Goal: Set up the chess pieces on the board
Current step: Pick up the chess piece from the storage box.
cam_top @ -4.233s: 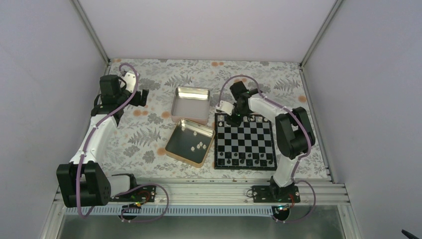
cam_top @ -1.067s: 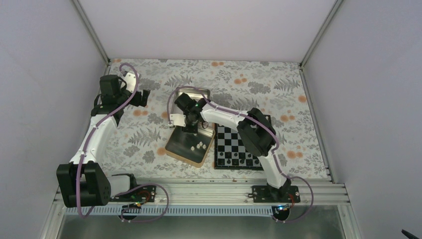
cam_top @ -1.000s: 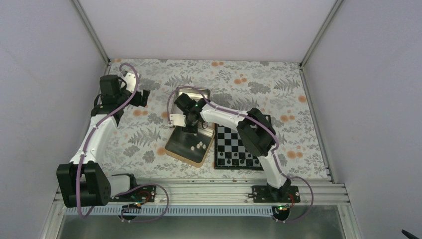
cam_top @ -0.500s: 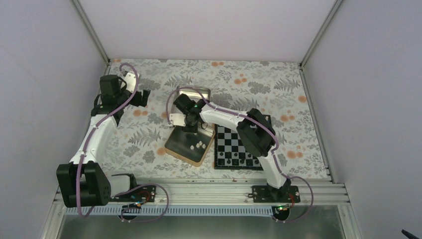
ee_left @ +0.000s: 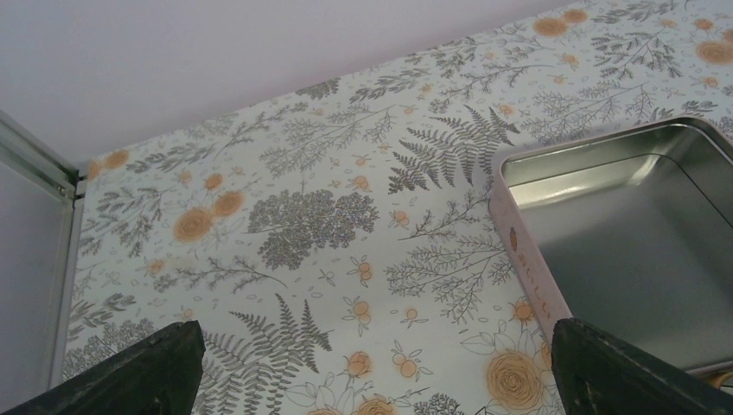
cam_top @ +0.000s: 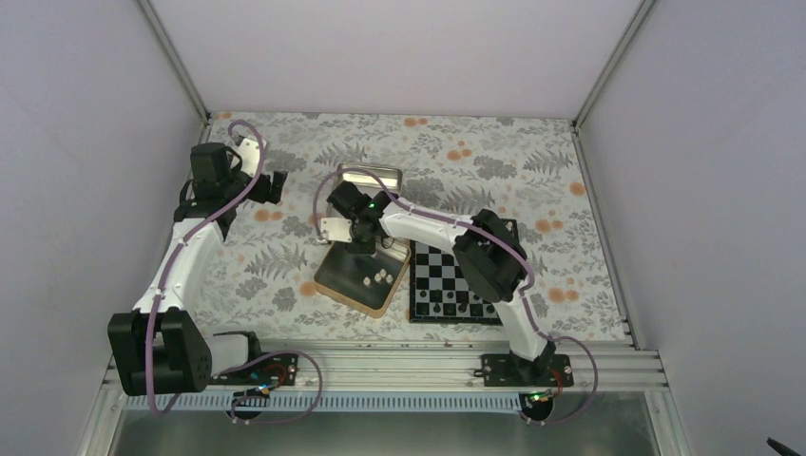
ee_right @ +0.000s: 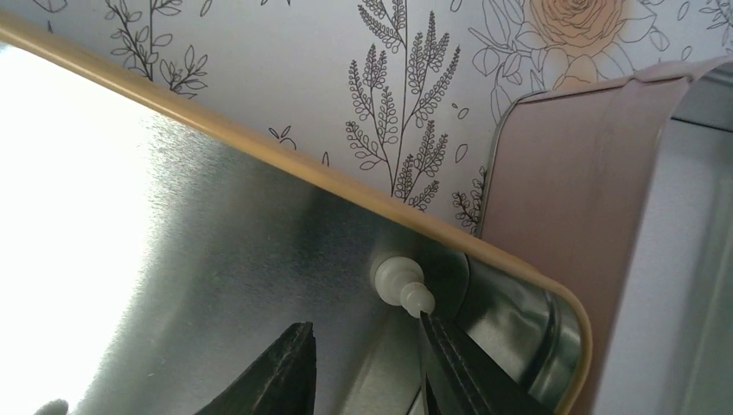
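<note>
Several tiny cream chess pieces (cam_top: 381,276) lie clustered in a shallow tin (cam_top: 354,302) just left of the black-and-silver chequered board (cam_top: 454,285), lower centre. One piece (ee_right: 402,285) stands upright in the tin's corner.

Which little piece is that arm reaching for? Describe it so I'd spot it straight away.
Left of the chessboard sits a gold-rimmed tin, with a pink tin behind it. In the gold tin's corner beside the pink one is a single cream piece, just ahead of the right fingers. The other cream pieces cluster elsewhere in that tin; this one is alone.
</note>
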